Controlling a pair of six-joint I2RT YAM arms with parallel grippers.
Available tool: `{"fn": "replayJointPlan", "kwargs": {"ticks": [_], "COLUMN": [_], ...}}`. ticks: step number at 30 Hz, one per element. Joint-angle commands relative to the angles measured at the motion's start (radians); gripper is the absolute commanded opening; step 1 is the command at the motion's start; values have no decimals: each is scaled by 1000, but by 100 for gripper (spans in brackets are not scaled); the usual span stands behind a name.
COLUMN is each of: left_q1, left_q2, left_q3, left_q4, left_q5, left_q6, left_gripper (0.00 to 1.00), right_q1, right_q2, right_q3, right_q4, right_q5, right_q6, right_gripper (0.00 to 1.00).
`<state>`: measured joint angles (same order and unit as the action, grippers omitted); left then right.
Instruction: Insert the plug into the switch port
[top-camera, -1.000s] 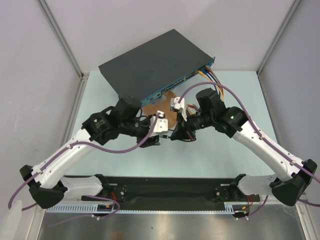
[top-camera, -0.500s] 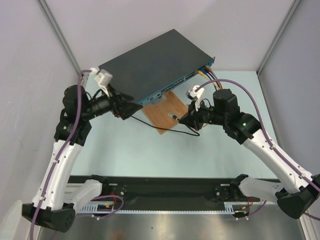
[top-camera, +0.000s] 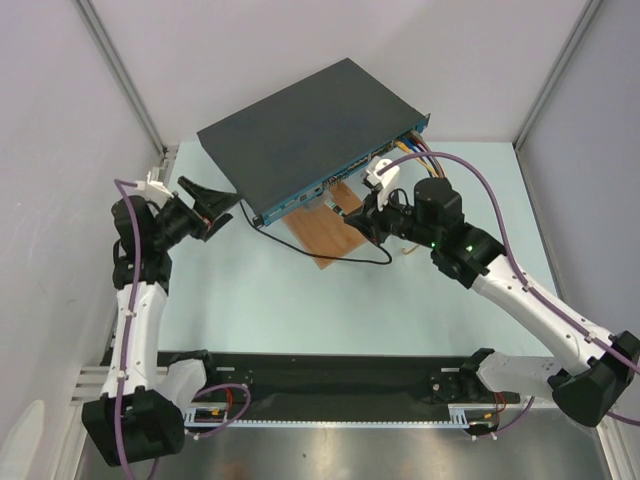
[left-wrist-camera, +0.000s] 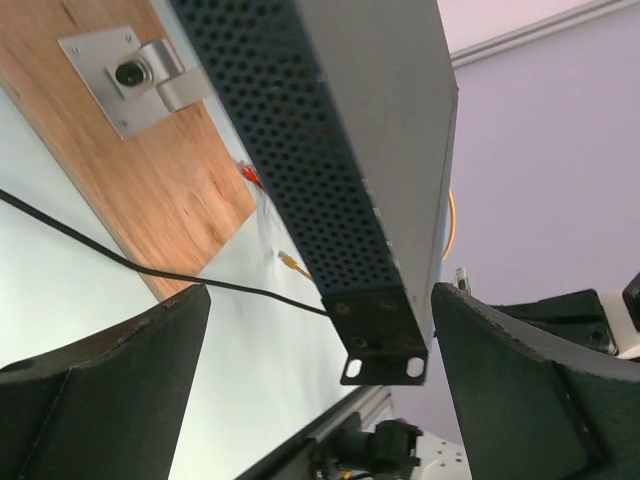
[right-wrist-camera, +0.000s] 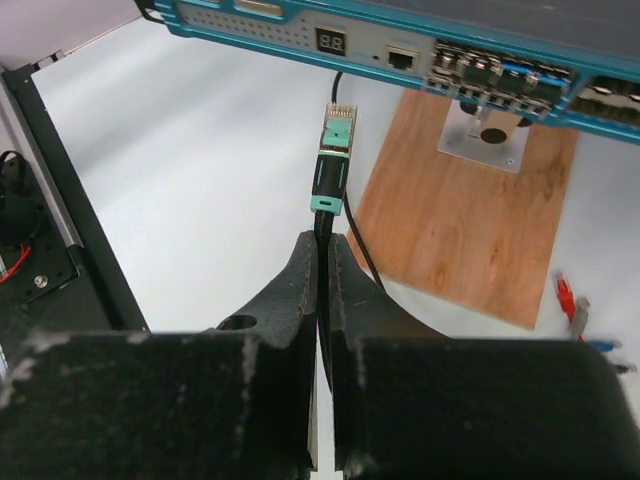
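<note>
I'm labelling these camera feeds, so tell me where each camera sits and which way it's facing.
Top: above and behind the arms, looking down on the table and grey box; both arms, left pincer and right pincer show.
Left wrist: faces the box's perforated end; its open fingers frame the view.
Right wrist: faces the box's blue front; its shut fingers pinch the cable behind the plug.
Shared: both wrist views catch the wooden board by the box.

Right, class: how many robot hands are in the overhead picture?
2. The left hand is open beside the grey box's left corner; the right hand, shut on the black cable behind the plug, faces the box's blue front.
</note>
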<state>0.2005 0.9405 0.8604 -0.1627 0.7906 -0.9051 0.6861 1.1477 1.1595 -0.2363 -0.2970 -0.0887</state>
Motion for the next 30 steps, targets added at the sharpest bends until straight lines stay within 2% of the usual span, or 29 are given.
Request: {"fn": "replayJointPlan", "kwargs": {"ticks": [1,4,7,8,13,23,30], "left_q1": [11,10,8,8,-10,-6,-32], "left_q2": [33,87,136,145,181,119,152], "left_q3": [-47,-90,-142,-155,-178,-211,-210], "left_q4": [120,233,402,511,693,681,785], "left_q5": [27,55,82,91,98,98,73], "left_q6": [-129,-195,-290,-349,-417,-420,-459], "left_gripper": [97,96,93,93,90,91,92], "right_q1": [21,26,27,29,27,17,12], "right_q2": [18,30,44,47,73,69,84], "right_q3": [5,-3,-6,-6,2,2,9], "right_q4": [104,120,134,135,127,98,94], "right_q5": [67,65,64,59,35,30,29], "right_q6": [-34,-31,-28,-26,-19,-8,-23], "right_gripper": [0,0,0,0,0,0,0]}}
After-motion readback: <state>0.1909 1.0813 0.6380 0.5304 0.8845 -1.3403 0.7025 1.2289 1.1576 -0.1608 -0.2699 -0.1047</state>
